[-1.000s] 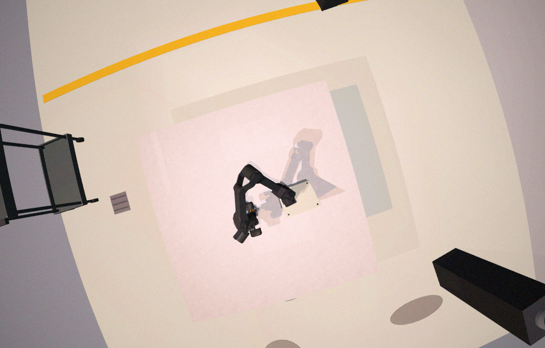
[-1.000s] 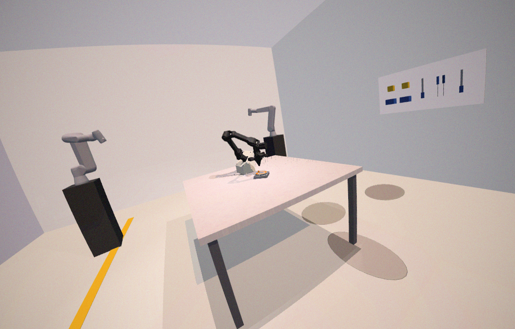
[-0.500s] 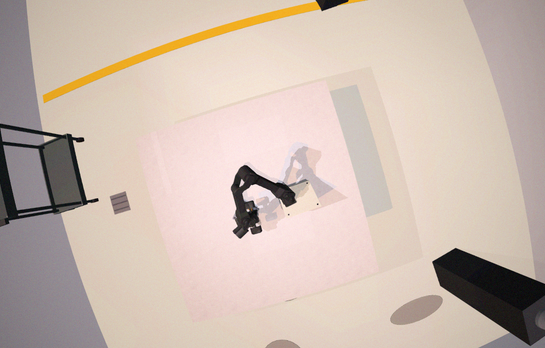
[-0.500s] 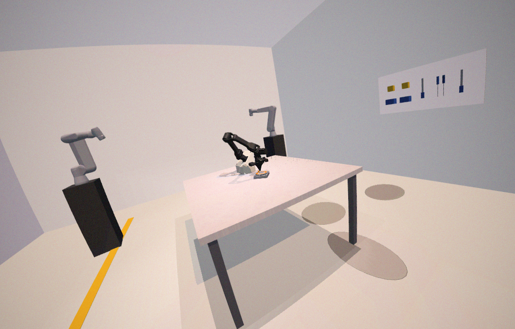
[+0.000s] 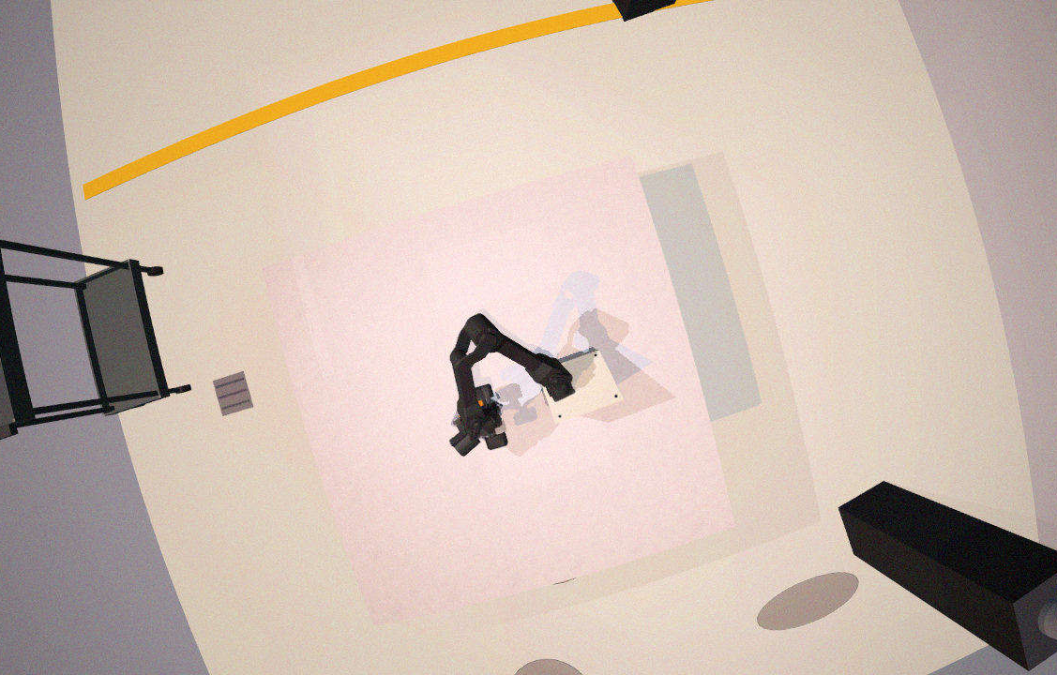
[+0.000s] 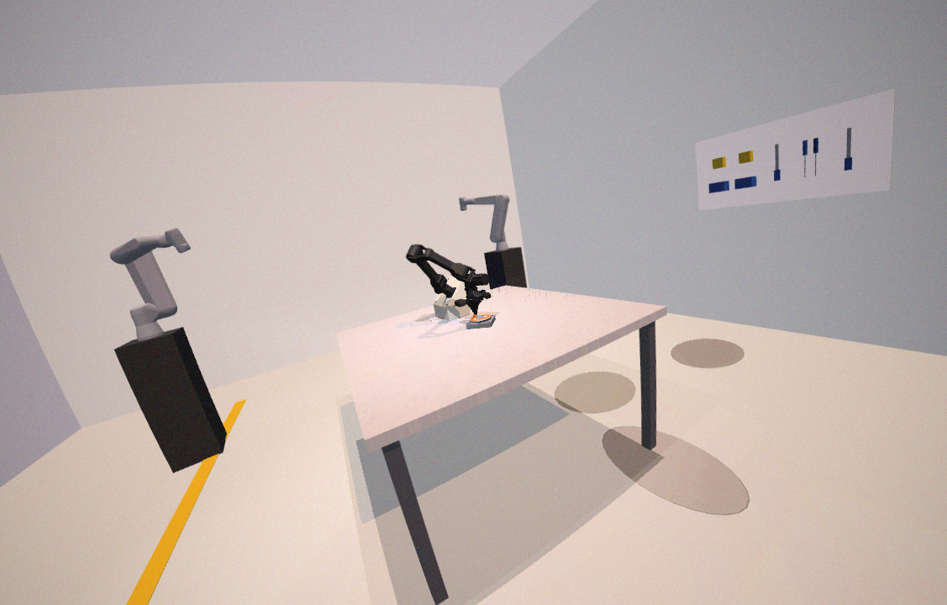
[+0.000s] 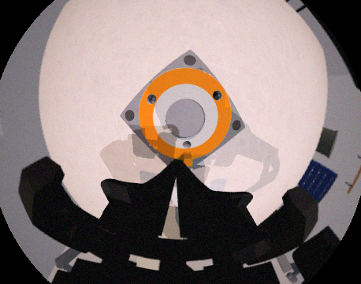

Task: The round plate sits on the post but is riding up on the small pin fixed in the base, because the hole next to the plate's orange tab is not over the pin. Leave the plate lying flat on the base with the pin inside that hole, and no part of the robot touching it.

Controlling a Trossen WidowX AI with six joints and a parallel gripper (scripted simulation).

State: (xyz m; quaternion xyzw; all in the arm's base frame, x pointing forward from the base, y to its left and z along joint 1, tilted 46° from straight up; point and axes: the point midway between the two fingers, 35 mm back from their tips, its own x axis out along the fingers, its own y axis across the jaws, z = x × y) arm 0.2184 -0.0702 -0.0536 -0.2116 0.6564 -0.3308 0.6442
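Note:
The round plate (image 7: 184,76) (image 6: 482,318) has an orange rim and a pale inner ring around the grey post (image 7: 185,118). It sits over the square grey base (image 7: 134,107) (image 6: 480,324). Its orange tab (image 7: 189,161) points toward my fingers in the wrist view. The small hole (image 7: 187,144) beside the tab shows grey inside; I cannot tell whether the pin is in it or whether the plate lies flat. My gripper (image 7: 177,162) (image 6: 474,315) is shut and empty, its tips overlapping the tab's left edge in the wrist view. Contact is unclear. In the top view the arm hides most of the plate.
The arm's cream mounting block (image 5: 591,401) (image 6: 451,309) stands on the pink table (image 5: 431,520) (image 6: 446,376) close to the base. A wheeled cart (image 5: 120,336) and other arms on black pedestals (image 6: 170,398) stand away from the table.

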